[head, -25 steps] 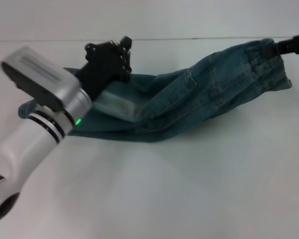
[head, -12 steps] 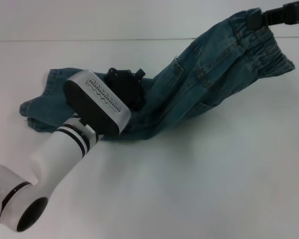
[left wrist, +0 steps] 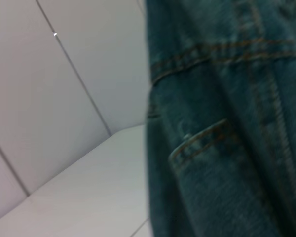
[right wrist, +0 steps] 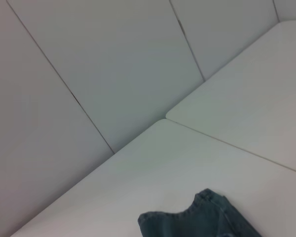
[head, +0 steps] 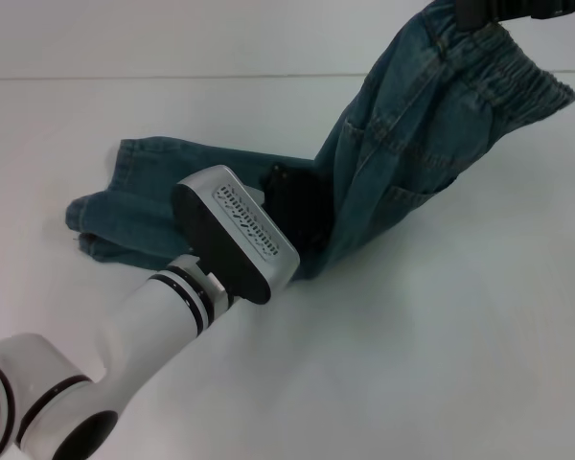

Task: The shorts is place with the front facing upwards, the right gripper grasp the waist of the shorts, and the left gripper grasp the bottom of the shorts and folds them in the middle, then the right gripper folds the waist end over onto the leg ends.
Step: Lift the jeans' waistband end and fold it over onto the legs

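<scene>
The blue-green denim shorts point(head: 383, 163) are folded lengthwise. Their leg ends point(head: 91, 220) lie flat on the white table at the left. The gathered waist point(head: 503, 72) hangs in the air at the top right. My right gripper point(head: 479, 10) is at the picture's top edge, shut on the waist and mostly cut off. My left gripper point(head: 297, 203) is low at the middle of the shorts, right against the rising denim. The right half of the left wrist view is filled with close denim and a pocket seam point(left wrist: 202, 140). A corner of denim point(right wrist: 202, 217) shows in the right wrist view.
The white left arm point(head: 172, 307) reaches in from the bottom left across the table point(head: 441, 345). A seam in the table point(head: 172, 77) runs along the back. Nothing else lies on the table.
The right gripper has lifted the waist higher and carried it left. The left arm has slid right from over the leg ends to the middle of the shorts, uncovering the legs.
</scene>
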